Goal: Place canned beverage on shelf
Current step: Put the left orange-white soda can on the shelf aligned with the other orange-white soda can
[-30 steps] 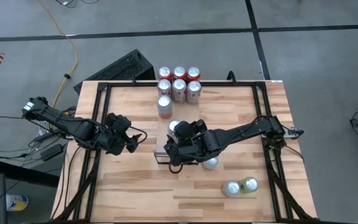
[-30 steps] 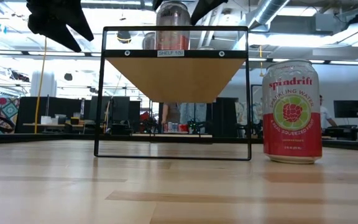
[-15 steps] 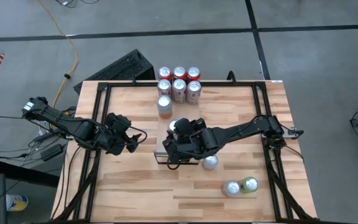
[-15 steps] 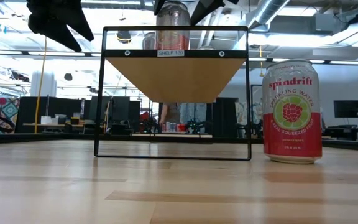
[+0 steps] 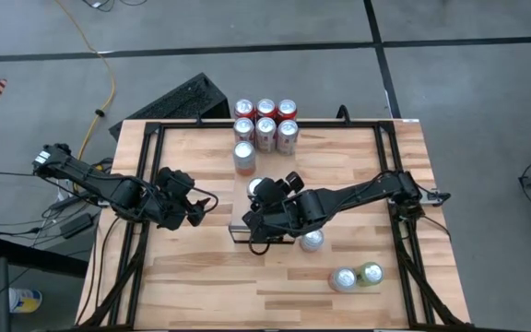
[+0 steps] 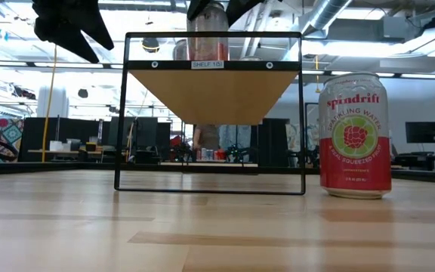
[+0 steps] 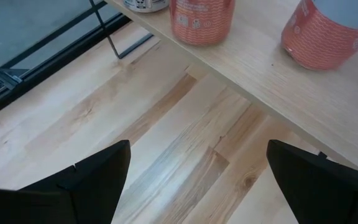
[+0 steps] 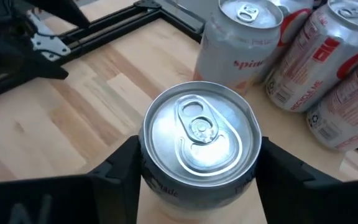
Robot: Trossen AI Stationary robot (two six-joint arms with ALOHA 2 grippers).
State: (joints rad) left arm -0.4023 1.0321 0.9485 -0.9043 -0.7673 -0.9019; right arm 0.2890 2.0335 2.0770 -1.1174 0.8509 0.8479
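Silver-topped can [image 8: 197,134], red-and-white cans [image 5: 265,120], light wood shelf [image 6: 214,94], pink-and-green can [image 6: 355,136]

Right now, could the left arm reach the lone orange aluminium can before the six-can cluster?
Probably yes: the open left gripper sits close, with only bare wooden tabletop between it and the orange can.

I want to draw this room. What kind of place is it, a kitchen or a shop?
Neither, most likely: it looks like a robot lab or workshop. Two dark robot arms work at a black-framed wooden table, a yellow cable trails over the grey concrete floor, and desks with computer monitors fill the background under bare ceiling pipes.
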